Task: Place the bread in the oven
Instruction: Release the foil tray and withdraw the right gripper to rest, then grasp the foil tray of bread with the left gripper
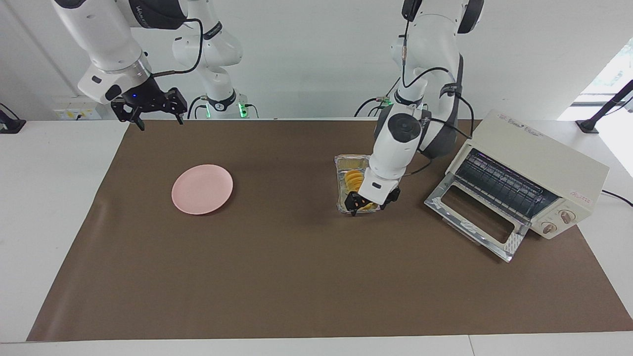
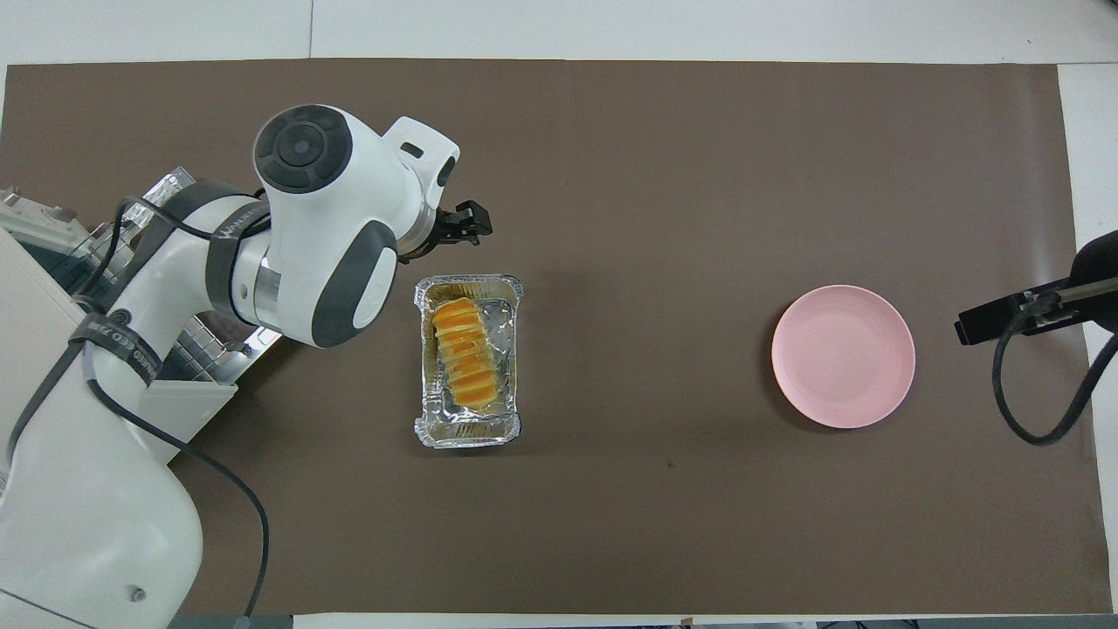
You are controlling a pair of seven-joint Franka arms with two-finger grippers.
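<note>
The bread (image 1: pixel 353 179), a ridged yellow-orange loaf, lies in a crinkled foil tray (image 1: pixel 346 162) on the brown mat; it also shows in the overhead view (image 2: pixel 467 349). My left gripper (image 1: pixel 368 205) hangs open and empty over the tray's end farthest from the robots; it also shows in the overhead view (image 2: pixel 458 229). The cream-white oven (image 1: pixel 524 193) stands beside the tray toward the left arm's end, its glass door (image 1: pixel 474 222) dropped open and the wire rack showing. My right gripper (image 1: pixel 151 117) waits open, raised over the right arm's end of the mat.
A round pink plate (image 1: pixel 202 189) lies toward the right arm's end of the mat; it also shows in the overhead view (image 2: pixel 843 355). The left arm hides much of the oven (image 2: pixel 35 262) in the overhead view. Bare mat (image 1: pixel 296 277) lies farther from the robots.
</note>
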